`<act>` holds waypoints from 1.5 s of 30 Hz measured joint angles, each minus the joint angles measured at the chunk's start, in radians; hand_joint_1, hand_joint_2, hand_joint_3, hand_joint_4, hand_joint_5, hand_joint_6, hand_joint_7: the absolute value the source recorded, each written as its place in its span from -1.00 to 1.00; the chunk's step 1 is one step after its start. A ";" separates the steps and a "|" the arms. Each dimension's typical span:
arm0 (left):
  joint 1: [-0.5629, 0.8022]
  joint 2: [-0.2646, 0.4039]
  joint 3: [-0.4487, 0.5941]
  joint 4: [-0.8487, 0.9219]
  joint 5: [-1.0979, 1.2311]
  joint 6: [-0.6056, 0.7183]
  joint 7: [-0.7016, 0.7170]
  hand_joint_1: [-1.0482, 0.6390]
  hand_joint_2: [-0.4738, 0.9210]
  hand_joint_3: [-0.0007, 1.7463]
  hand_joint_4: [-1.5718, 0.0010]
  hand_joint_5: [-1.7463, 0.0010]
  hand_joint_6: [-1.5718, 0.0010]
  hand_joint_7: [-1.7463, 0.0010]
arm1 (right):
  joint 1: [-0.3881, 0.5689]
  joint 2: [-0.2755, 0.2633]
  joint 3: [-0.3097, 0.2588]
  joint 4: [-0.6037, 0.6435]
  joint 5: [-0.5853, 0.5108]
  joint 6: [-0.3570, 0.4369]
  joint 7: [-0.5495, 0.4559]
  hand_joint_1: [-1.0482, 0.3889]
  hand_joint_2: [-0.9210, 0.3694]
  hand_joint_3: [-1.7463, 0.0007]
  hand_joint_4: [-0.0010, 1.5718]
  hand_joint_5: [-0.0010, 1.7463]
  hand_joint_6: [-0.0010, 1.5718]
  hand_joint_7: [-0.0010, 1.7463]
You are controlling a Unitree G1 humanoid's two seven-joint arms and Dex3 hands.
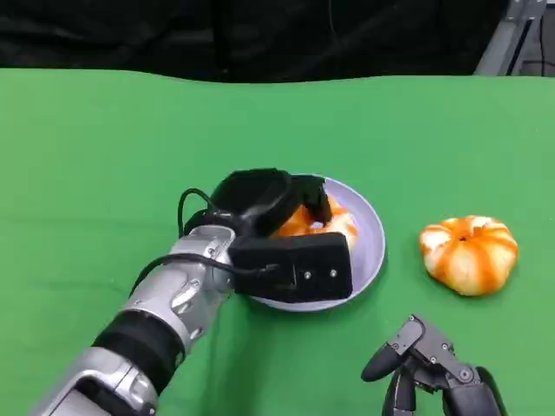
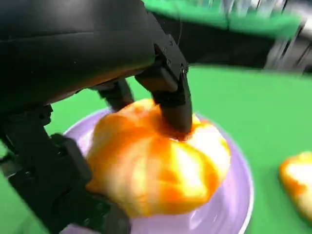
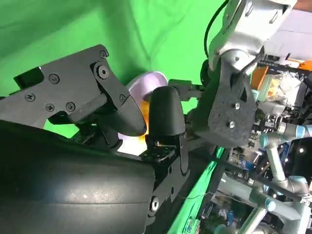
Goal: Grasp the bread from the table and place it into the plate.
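Observation:
An orange-and-white bread lies in the lilac plate at the table's middle. My left hand reaches over the plate from the near left and lets go of this bread. In the left wrist view its fingers touch the bread from above, and the bread rests on the plate. A second, similar bread sits on the green cloth right of the plate. My right hand hovers low at the near right, fingers together and holding nothing.
A green cloth covers the table, with bare room on the left and at the back. Beyond the far edge the background is dark. The right wrist view shows my left forearm over the plate, with lab equipment behind.

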State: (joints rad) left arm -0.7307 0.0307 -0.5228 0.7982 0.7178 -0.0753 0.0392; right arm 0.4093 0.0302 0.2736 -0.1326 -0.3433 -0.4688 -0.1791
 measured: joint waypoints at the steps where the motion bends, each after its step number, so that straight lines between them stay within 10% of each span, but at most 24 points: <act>1: -0.001 0.001 -0.008 -0.012 0.003 0.022 -0.030 -0.69 1.00 -0.59 0.99 0.71 0.91 0.99 | 0.000 0.000 0.001 -0.001 0.003 0.000 0.000 0.28 -0.71 -0.63 -0.01 1.00 -0.49 1.00; 16: -0.002 0.040 -0.064 -0.110 0.010 0.088 -0.172 -0.76 1.00 -0.57 1.00 0.79 0.84 0.94 | -0.001 0.002 0.004 -0.006 -0.002 0.003 -0.007 0.29 -0.71 -0.61 -0.02 1.00 -0.49 1.00; 25: 0.170 0.149 0.075 -0.419 -0.150 0.039 -0.222 -0.61 1.00 -0.65 1.00 0.21 0.75 0.86 | -0.001 0.006 0.008 -0.008 0.000 0.007 -0.009 0.28 -0.71 -0.61 -0.01 1.00 -0.48 1.00; 36: 0.539 0.261 0.316 -0.699 -0.401 -0.255 -0.187 -0.44 1.00 -0.78 0.40 -0.22 0.30 0.59 | 0.004 0.008 0.010 -0.011 0.001 0.014 -0.009 0.29 -0.72 -0.61 -0.03 1.00 -0.50 1.00; 43: 0.765 0.178 0.423 -0.742 -0.576 -0.433 -0.116 -0.30 0.98 -0.52 0.17 -0.58 0.33 -0.28 | 0.003 0.005 0.008 -0.010 0.009 0.012 0.001 0.29 -0.73 -0.61 -0.04 1.00 -0.50 1.00; 45: 0.809 0.153 0.438 -0.749 -0.599 -0.457 -0.112 -0.02 0.50 0.14 0.11 -0.74 0.33 -0.55 | 0.003 0.004 0.007 -0.011 0.010 0.012 0.001 0.28 -0.73 -0.61 -0.04 1.00 -0.49 1.00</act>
State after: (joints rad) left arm 0.0784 0.1832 -0.0844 0.0490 0.1187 -0.5324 -0.0724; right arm 0.4123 0.0345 0.2802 -0.1431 -0.3338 -0.4567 -0.1777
